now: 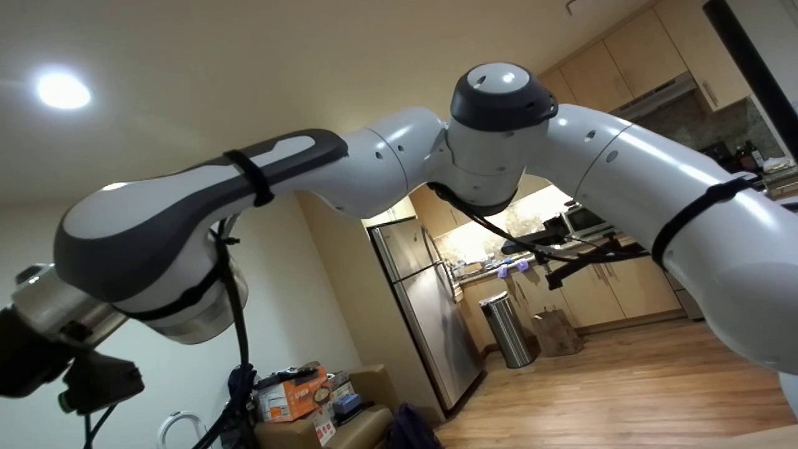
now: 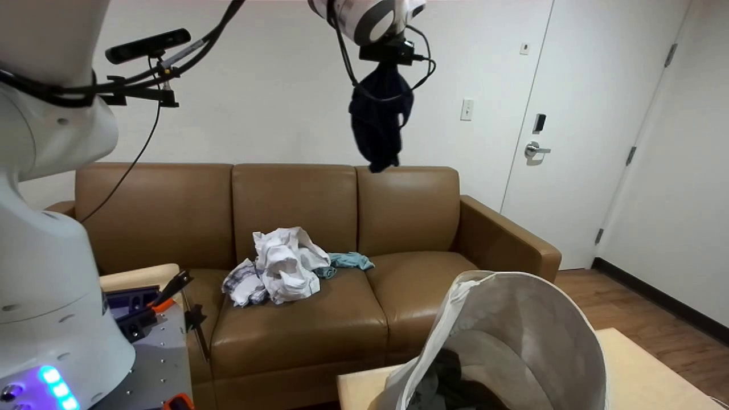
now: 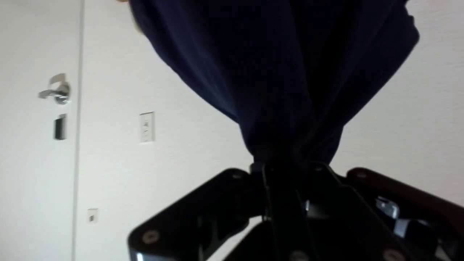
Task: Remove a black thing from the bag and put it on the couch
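Observation:
A dark navy, nearly black cloth hangs in folds from my gripper; it shows in an exterior view (image 2: 380,119) and fills the upper middle of the wrist view (image 3: 282,72). My gripper (image 3: 282,166) is shut on the cloth's gathered end. The cloth hangs high, seen against the white wall above the brown couch's right backrest (image 2: 407,210). Its distance from the couch is hard to judge. The tall pale bag (image 2: 527,319) is at the lower right in an exterior view, with its mouth open. More dark cloth (image 2: 455,390) lies inside it.
A white crumpled cloth (image 2: 287,267), a plaid cloth (image 2: 245,285) and a teal cloth (image 2: 350,261) lie on the couch's middle seat. The bag is on a light wooden table (image 2: 655,370). A loose cable (image 2: 424,80) loops beside the wrist.

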